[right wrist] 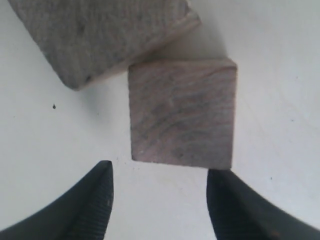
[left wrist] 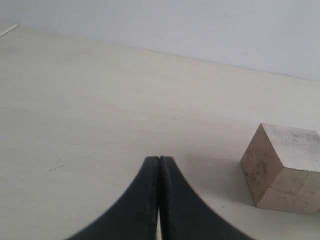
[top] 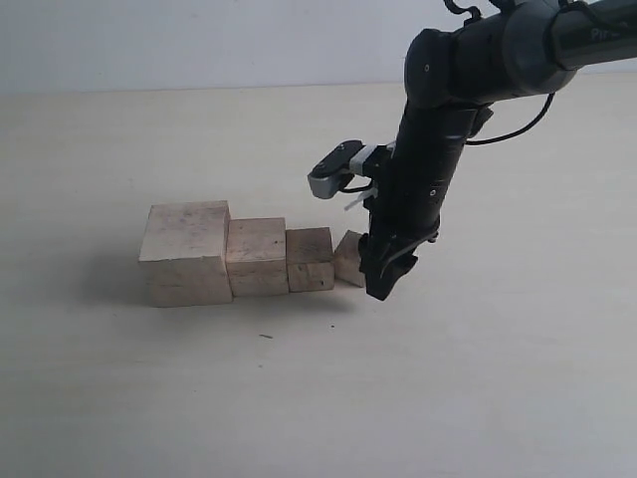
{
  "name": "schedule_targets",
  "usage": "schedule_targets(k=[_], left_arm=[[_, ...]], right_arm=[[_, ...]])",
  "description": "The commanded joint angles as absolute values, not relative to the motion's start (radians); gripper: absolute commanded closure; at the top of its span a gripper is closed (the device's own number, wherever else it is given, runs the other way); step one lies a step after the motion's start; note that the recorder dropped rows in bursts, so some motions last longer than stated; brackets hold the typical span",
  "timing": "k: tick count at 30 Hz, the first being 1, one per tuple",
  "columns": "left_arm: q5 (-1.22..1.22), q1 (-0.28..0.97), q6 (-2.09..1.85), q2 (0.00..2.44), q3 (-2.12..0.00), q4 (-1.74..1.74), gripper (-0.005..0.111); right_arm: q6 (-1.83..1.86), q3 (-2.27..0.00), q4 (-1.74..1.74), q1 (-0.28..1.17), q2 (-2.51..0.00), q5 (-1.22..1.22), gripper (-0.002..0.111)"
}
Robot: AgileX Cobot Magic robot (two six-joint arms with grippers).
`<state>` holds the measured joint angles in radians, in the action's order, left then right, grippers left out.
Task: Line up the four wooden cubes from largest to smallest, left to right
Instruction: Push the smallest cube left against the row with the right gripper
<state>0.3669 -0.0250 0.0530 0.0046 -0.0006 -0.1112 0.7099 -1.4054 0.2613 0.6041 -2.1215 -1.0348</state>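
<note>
Four pale wooden cubes stand in a row on the table. From the left come the largest cube [top: 185, 252], the second cube [top: 257, 256] and the third cube [top: 310, 259]. The smallest cube [top: 348, 257] sits at the right end, turned askew and partly hidden by my right arm. My right gripper [top: 382, 284] is down beside it. In the right wrist view the right gripper [right wrist: 159, 172] is open, just short of the smallest cube [right wrist: 182, 120], with the third cube [right wrist: 100, 35] beyond. My left gripper [left wrist: 159, 159] is shut and empty, with the largest cube [left wrist: 282, 167] off to one side.
The cream tabletop [top: 478, 398] stretches around the row, and a pale wall [top: 199, 40] rises behind it. A tiny dark speck [top: 266, 337] lies in front of the cubes. The right arm [top: 428, 169] leans down from the upper right.
</note>
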Motion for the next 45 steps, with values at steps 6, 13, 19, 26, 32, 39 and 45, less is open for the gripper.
schedule_targets(k=[6, 13, 19, 26, 32, 39, 45], left_arm=[[0.361, -0.019, 0.058, 0.000, 0.000, -0.115, 0.107], [0.361, -0.019, 0.058, 0.000, 0.000, -0.115, 0.107], [0.361, -0.019, 0.058, 0.000, 0.000, -0.115, 0.107], [0.361, -0.019, 0.058, 0.000, 0.000, -0.115, 0.107], [0.361, -0.019, 0.058, 0.000, 0.000, -0.115, 0.107], [0.361, -0.019, 0.058, 0.000, 0.000, -0.115, 0.107], [0.361, -0.019, 0.058, 0.000, 0.000, -0.115, 0.107]], right_arm=[[0.714, -1.402, 0.236, 0.605, -2.119, -1.012, 0.055], [0.718, -1.402, 0.255, 0.605, -2.119, -0.997, 0.055], [0.740, -1.402, 0.257, 0.605, -2.119, -0.999, 0.055], [0.743, -1.402, 0.271, 0.605, -2.119, -1.072, 0.055], [0.899, -1.402, 0.381, 0.605, -2.119, -1.063, 0.055], [0.947, -1.402, 0.386, 0.605, -2.119, -0.990, 0.055], [1.008, -1.402, 0.348, 0.605, -2.119, -0.988, 0.055]])
